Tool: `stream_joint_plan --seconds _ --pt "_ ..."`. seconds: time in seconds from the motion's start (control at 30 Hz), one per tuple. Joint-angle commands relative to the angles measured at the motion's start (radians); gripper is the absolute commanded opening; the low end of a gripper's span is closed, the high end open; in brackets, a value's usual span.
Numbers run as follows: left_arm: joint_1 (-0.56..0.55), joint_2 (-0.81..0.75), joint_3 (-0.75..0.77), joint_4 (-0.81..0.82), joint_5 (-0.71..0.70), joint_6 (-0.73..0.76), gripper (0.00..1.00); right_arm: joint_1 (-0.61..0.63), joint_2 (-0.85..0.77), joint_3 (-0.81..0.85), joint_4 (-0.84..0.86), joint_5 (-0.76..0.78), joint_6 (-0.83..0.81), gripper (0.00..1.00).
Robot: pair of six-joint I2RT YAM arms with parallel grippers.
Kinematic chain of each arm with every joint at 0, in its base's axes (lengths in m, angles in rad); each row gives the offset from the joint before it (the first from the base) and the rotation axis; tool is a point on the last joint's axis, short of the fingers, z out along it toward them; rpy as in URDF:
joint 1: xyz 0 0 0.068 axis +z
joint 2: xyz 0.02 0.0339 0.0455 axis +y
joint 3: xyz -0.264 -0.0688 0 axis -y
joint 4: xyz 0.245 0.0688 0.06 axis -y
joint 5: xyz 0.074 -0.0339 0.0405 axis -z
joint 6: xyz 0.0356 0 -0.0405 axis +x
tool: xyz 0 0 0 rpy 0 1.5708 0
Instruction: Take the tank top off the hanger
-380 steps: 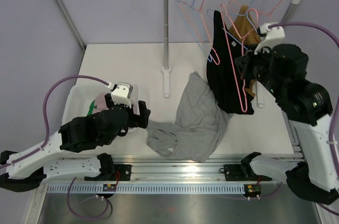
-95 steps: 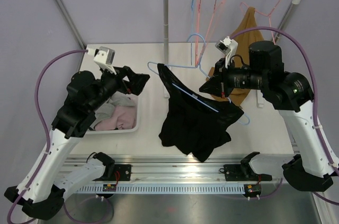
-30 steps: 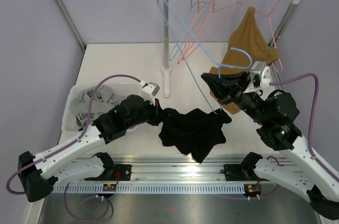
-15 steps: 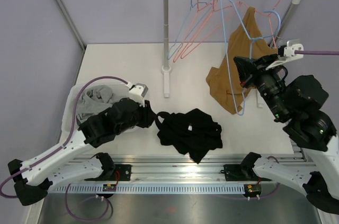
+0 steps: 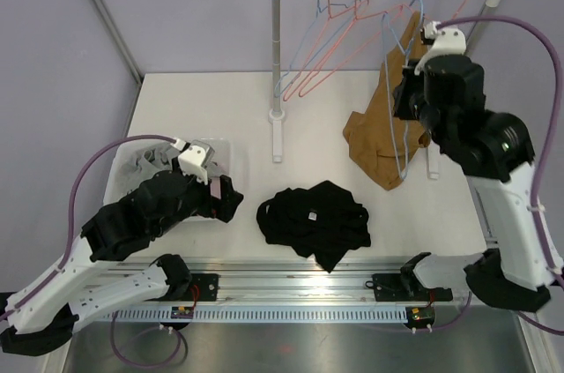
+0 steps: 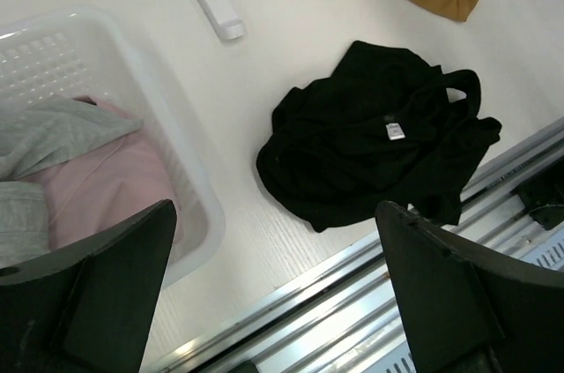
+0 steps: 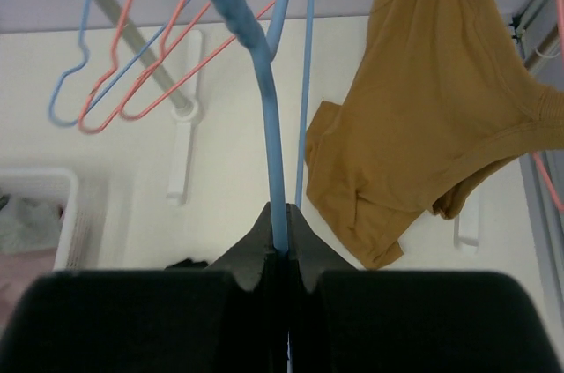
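Withdrawn from the tank top, the left pincer is spread; the hanger, pinched in the right pincer, should be hooked squarely at 12 o'clock.

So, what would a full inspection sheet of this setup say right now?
Surface: white table, no stains seen.
Job's things: black tank top crumpled on the table, off its hanger; blue hanger held up by the right pincer.
Clutter: bin holding grey and pink clothes; brown top hanging on the rack.
Pincers: left pincer open, empty; right pincer shut on the blue hanger.
Cables: purple cables loop off each arm.
Surroundings: lilac walls.
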Motion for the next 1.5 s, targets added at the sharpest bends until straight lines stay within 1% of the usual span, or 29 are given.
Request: stream_joint_plan --seconds 0.0,0.07,0.23,0.27,0.37,0.47,0.5,0.53,0.57,0.6,0.67,0.73,0.83,1.03,1.13,1.23,1.47 --pt "-0.005 -0.059 -0.074 0.03 -0.068 0.054 0.99 -0.169 0.133 0.094 -0.041 -0.202 -0.009 0.0" --pt "-0.005 -0.074 -0.096 0.043 -0.075 0.054 0.99 -0.196 0.189 0.117 -0.026 -0.221 -0.024 0.0" --pt "-0.005 -0.108 -0.108 0.047 -0.098 0.043 0.99 -0.305 0.341 0.298 -0.053 -0.232 -0.041 0.0" --pt "-0.002 -0.112 -0.112 0.049 -0.098 0.042 0.99 -0.312 0.386 0.324 -0.052 -0.224 -0.047 0.0" --pt "-0.003 -0.119 -0.118 0.052 -0.101 0.039 0.99 -0.319 0.444 0.398 -0.035 -0.179 -0.056 0.0" --pt "-0.003 -0.122 -0.119 0.052 -0.096 0.039 0.99 -0.342 0.498 0.446 -0.007 -0.202 -0.067 0.0" --pt "-0.003 -0.123 -0.121 0.053 -0.092 0.042 0.99 -0.353 0.522 0.505 -0.015 -0.219 -0.069 0.0" --pt "-0.003 -0.126 -0.121 0.055 -0.088 0.04 0.99 -0.361 0.589 0.55 -0.036 -0.233 -0.073 0.0" --pt "-0.002 -0.129 -0.121 0.055 -0.088 0.04 0.99 -0.371 0.623 0.599 -0.079 -0.23 -0.079 0.0" --pt "-0.002 -0.137 -0.122 0.055 -0.088 0.04 0.99 -0.378 0.657 0.684 -0.097 -0.228 -0.093 0.0" --pt "-0.002 -0.146 -0.125 0.058 -0.085 0.04 0.99 -0.393 0.717 0.734 -0.111 -0.236 -0.098 0.0" --pt "-0.002 -0.157 -0.128 0.063 -0.082 0.039 0.99 -0.402 0.722 0.721 -0.087 -0.248 -0.101 0.0" --pt "-0.002 -0.155 -0.128 0.06 -0.082 0.037 0.99 -0.408 0.717 0.65 -0.021 -0.299 -0.096 0.0" --pt "0.017 -0.155 -0.128 0.064 -0.079 0.036 0.99 -0.407 0.737 0.618 -0.001 -0.385 -0.05 0.0" --pt "0.03 -0.154 -0.128 0.067 -0.069 0.039 0.99 -0.399 0.748 0.616 0.005 -0.397 -0.04 0.0" --pt "0.06 -0.151 -0.13 0.073 -0.05 0.046 0.99 -0.37 0.766 0.622 0.002 -0.379 -0.04 0.0" --pt "0.083 -0.145 -0.13 0.075 -0.047 0.046 0.99 -0.316 0.794 0.621 0.022 -0.359 -0.015 0.0"
